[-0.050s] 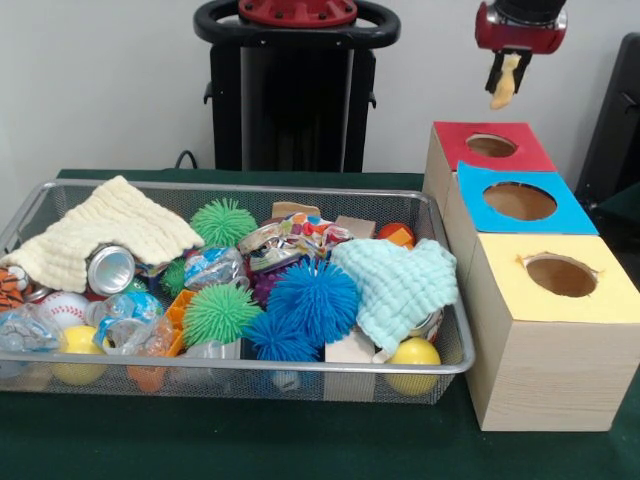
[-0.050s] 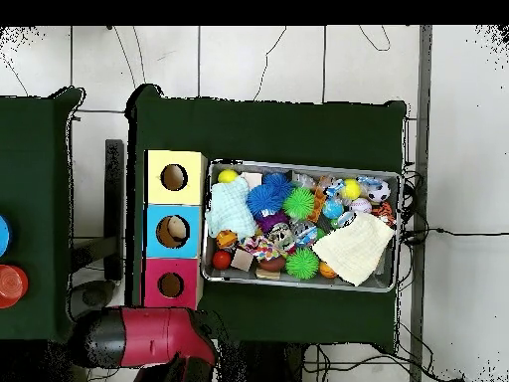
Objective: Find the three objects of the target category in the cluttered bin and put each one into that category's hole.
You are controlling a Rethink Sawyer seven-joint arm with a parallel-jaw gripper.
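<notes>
At the upper right of the front view the red arm hangs straight down, its claw point(image 1: 506, 72) clamped on a small pale tan object point(image 1: 504, 88), high above the red-topped box point(image 1: 491, 146). Below sit the blue-topped box point(image 1: 520, 201) and the yellow-topped box point(image 1: 560, 276) on the green surface point(image 1: 250, 440). The wire bin point(image 1: 230, 372) at lower left holds spiky balls, cloths and cans. No writing is legible.
</notes>
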